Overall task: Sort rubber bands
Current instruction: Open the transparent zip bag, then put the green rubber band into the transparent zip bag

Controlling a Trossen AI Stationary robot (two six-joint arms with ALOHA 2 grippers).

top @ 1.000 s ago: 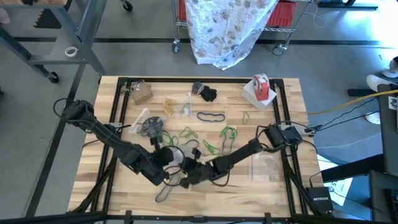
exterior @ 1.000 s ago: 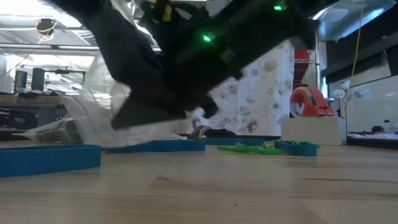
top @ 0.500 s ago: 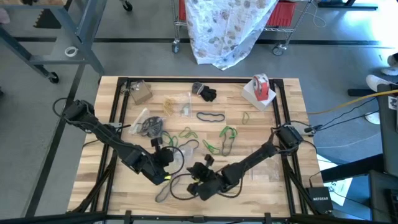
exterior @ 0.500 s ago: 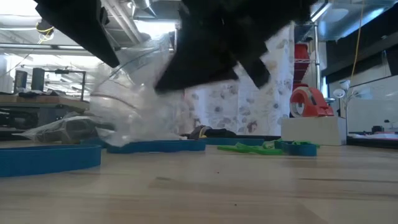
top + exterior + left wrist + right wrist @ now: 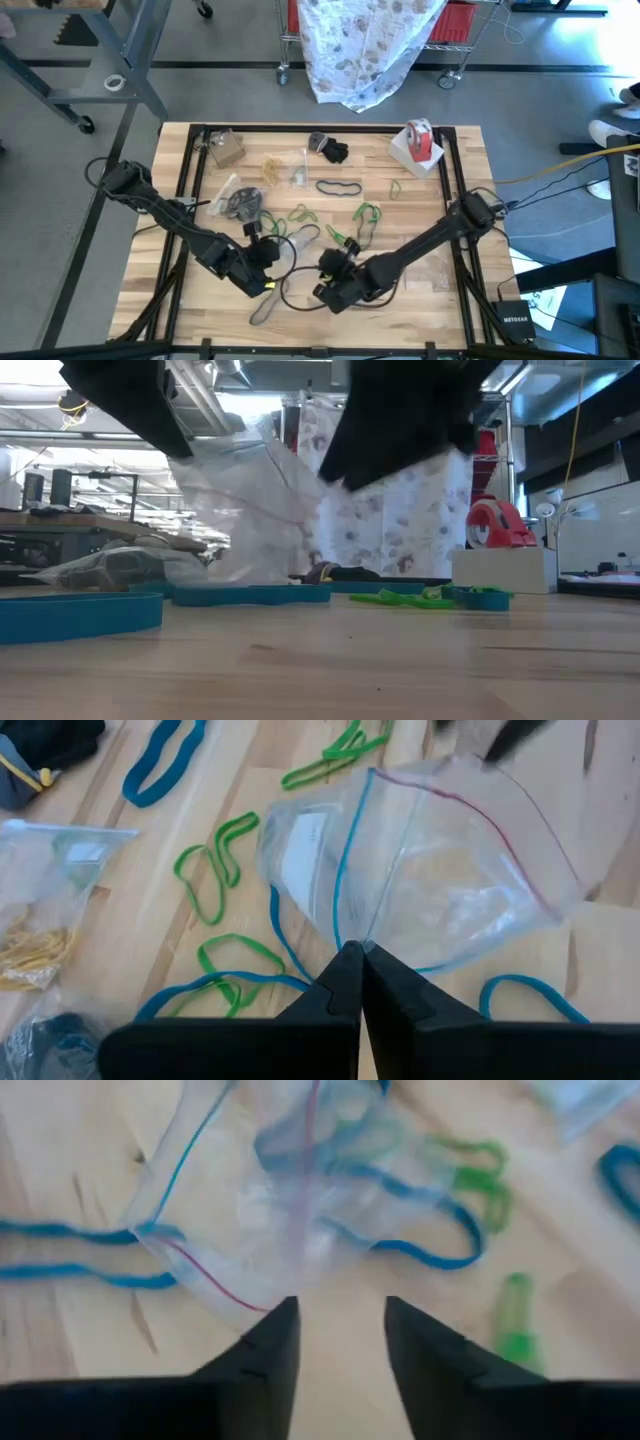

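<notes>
Pinching a clear bag (image 5: 440, 880), left gripper (image 5: 352, 965) (fingers together); right gripper (image 5: 338, 1320) parted.

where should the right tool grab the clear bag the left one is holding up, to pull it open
Take the free rim of the clear bag, the red-striped lip opposite the corner where the left tool is shut on it. The mouth gapes toward the right tool, which stands open just short of that lip, so coming straight in over the edge looks best.

Both arms (image 5: 400, 410) cut off at low view's top, blurred clear bag (image 5: 290, 1200), bagged bands (image 5: 240, 203) too small to tell
</notes>
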